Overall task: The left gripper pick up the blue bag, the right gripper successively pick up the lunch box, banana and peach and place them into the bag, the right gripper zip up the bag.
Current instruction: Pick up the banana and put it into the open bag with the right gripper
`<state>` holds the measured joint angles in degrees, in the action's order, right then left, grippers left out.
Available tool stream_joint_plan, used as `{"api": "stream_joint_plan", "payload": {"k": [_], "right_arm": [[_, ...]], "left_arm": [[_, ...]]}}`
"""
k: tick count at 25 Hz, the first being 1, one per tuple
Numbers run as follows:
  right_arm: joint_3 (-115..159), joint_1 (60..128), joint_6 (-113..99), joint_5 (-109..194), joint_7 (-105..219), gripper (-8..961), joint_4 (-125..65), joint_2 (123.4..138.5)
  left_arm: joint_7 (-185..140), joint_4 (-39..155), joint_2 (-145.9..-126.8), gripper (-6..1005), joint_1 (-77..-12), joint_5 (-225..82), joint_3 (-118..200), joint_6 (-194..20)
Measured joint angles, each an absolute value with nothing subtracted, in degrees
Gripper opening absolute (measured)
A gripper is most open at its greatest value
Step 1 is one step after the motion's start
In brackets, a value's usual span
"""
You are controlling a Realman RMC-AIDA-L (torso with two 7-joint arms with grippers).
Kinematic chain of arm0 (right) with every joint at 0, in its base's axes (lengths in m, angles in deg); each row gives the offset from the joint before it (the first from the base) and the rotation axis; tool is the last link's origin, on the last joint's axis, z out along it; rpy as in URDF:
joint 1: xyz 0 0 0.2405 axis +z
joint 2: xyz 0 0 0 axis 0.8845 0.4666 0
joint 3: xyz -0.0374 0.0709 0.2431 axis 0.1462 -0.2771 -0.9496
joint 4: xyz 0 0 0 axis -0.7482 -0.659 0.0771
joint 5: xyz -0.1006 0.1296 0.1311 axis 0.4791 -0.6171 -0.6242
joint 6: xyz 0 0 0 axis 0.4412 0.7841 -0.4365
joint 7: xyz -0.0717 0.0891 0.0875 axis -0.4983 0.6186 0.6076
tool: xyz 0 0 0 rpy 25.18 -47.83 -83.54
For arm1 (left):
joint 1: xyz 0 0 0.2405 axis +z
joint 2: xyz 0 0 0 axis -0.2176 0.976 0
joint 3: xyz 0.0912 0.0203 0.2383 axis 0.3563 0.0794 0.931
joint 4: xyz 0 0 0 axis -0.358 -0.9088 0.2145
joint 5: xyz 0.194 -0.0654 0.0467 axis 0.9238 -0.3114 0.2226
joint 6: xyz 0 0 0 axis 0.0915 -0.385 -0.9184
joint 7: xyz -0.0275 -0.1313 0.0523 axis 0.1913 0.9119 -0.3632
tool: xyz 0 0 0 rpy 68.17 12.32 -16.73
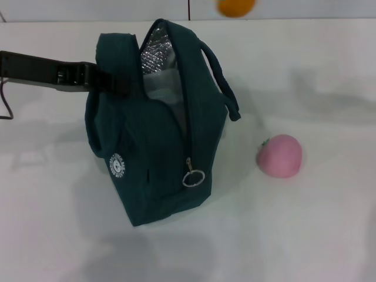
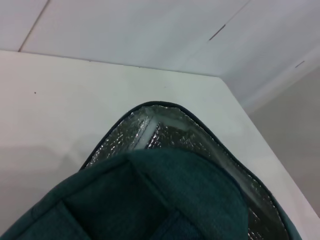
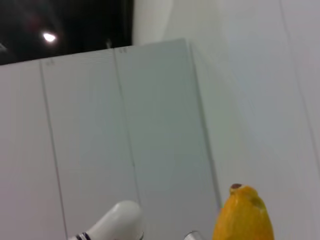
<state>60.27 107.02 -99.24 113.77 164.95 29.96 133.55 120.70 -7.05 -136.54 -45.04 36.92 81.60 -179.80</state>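
White counter (image 1: 305,235) bearing open blue bag (image 1: 155,170), left claw (image 1: 108,81) pinching its handle; peach (image 1: 279,155) sitting at 3 o'clock.

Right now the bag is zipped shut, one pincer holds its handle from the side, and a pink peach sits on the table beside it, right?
Not quite: the blue bag is unzipped, its silver lining showing at the mouth in the head view. The rest holds: the left pincer is at its handle, and the peach sits beside it on the table.
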Motion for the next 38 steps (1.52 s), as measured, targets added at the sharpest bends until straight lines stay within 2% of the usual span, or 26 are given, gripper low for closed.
{"api": "stream_joint_plan", "payload": {"k": [8,14,38], "right_arm": [[66.58,112.6,-94.71,112.45,154.88,488,11.87,133.83],[68.39,113.57,-94.41,109.74,151.03,492,4.23,134.08],[73.78,109.06,-93.03,108.03,149.02,509,-8.22,134.03]], "left_arm": [[120.57,-7.04,-136.55,33,-45.2,36.87,81.61,-179.8],[120.57,-7.04,-136.55,33,-45.07,36.87,81.47,-179.79],[120.25,-7.04,-136.64,33,-44.28,36.86,81.25,-179.52]]}}
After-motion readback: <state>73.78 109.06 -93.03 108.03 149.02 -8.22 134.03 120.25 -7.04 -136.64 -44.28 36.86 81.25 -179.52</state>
